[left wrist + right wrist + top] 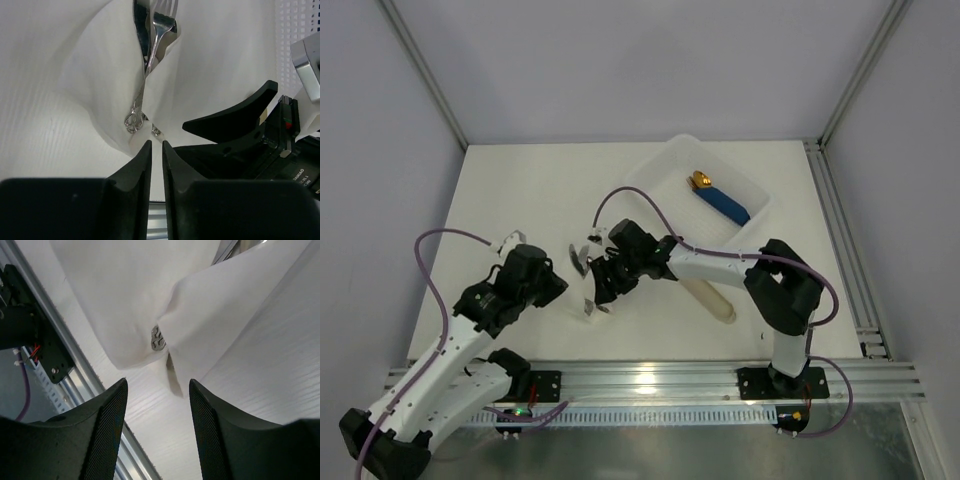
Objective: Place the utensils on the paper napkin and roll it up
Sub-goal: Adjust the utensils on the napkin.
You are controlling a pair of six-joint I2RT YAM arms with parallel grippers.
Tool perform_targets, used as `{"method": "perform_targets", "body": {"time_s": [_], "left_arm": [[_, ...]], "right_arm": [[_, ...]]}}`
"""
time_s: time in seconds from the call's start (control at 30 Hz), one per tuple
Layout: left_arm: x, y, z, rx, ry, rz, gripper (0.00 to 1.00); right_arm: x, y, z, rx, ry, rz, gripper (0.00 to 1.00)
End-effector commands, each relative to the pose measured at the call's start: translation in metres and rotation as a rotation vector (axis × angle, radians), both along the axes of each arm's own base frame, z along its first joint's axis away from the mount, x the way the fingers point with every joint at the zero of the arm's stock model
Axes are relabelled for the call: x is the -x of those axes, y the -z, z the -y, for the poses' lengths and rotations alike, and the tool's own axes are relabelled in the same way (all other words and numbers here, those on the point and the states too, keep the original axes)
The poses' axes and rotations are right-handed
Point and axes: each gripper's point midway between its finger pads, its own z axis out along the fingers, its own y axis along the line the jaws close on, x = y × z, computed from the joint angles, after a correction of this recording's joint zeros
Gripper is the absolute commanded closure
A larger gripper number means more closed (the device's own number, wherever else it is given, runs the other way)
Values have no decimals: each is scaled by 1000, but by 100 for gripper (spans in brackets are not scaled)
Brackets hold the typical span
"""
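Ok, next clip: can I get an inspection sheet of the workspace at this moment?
Surface: white table, no spills seen.
Job's things: paper napkin folded partly over the utensils; fork tines and handle ends showing.
Clutter: white tray holding a blue-handled gold-tipped piece; beige oblong sleeve on the table.
Grippers: left gripper jaws nearly together in the air left of the napkin, grip unclear; right gripper open above the napkin.
Cables: purple cables loop above the table.
Surroundings: aluminium rail at the near edge; grey walls.
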Motion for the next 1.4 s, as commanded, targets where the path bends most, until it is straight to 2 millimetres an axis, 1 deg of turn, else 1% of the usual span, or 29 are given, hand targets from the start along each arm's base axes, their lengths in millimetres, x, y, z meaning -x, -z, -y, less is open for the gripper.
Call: {"method": "perform_targets", "body": {"time_s": [0.0, 0.03, 0.07, 0.1, 0.13, 0.17, 0.2, 0.23, 0.27, 0.3, 0.33, 0.37, 0.4, 0.43, 0.47, 0.5, 0.6, 0.7, 0.73, 0.77, 0.93, 0.97, 1.07, 1.1, 1.17, 1.27, 1.3, 1.37], "left_arm": [[-21, 0, 10, -20, 22, 27, 89], [-22, 4, 7, -34, -7, 13, 97], [-24, 9, 3, -48, -33, 4, 100], [-24, 17, -3, -74, -68, -11, 100], [-25, 22, -4, -66, -96, -20, 100], [-27, 24, -5, -66, -112, -14, 100], [-26, 35, -11, -85, -134, -20, 100], [-28, 37, -11, -82, -144, -11, 100], [-28, 41, -12, -84, -158, -17, 100], [-27, 46, -15, -100, -169, -29, 100], [-24, 52, -18, -117, -176, -47, 100], [-24, 55, -21, -126, -194, -54, 100], [-21, 62, -26, -143, -211, -72, 99], [-18, 66, -27, -147, -218, -86, 97], [-17, 68, -28, -149, -223, -94, 97], [-16, 71, -27, -146, -230, -105, 96], [-14, 79, -29, -155, -239, -122, 96], [-10, 84, -30, -160, -244, -144, 96], [-8, 85, -31, -160, -246, -148, 96], [-8, 86, -31, -157, -249, -145, 96], [-4, 88, -34, -140, -268, -140, 96], [-3, 89, -34, -139, -269, -140, 96], [-1, 92, -35, -139, -272, -145, 96], [0, 93, -35, -138, -272, -149, 96], [1, 95, -35, -137, -272, -153, 96], [3, 97, -35, -139, -268, -160, 96], [3, 97, -35, -139, -267, -162, 96], [5, 100, -36, -143, -267, -172, 96]], "right_arm": [[-33, -19, -20, -20, 69, 116, 44], [-38, -10, -19, 16, 90, 137, 43], [-41, -10, -20, 26, 100, 148, 42], [-45, -11, -22, 33, 115, 155, 41], [-48, -5, -23, 48, 126, 155, 40], [-49, -4, -24, 52, 134, 159, 39], [-53, -7, -28, 52, 145, 164, 38], [-52, -6, -31, 55, 145, 166, 37], [-52, -1, -34, 65, 145, 164, 37], [-54, -5, -39, 57, 145, 172, 37], [-52, -4, -41, 62, 142, 172, 37], [-51, 4, -43, 86, 142, 166, 37], [-53, -1, -48, 82, 147, 172, 37], [-55, 1, -49, 94, 152, 172, 37], [-52, 4, -49, 114, 150, 170, 37], [-54, 6, -51, 125, 159, 186, 38], [-51, 9, -54, 146, 169, 185, 41], [-51, 15, -50, 173, 184, 177, 47], [-50, 14, -49, 172, 183, 175, 52], [-49, 14, -49, 172, 185, 171, 55], [-43, 12, -50, 158, 189, 154, 62], [-44, 11, -51, 155, 191, 154, 66], [-47, 13, -51, 158, 204, 162, 69], [-49, 12, -52, 159, 209, 167, 72], [-51, 14, -51, 170, 210, 177, 75], [-54, 12, -49, 180, 222, 190, 89], [-54, 11, -47, 185, 223, 192, 96], [-59, 11, -37, 213, 252, 217, 96]]}}
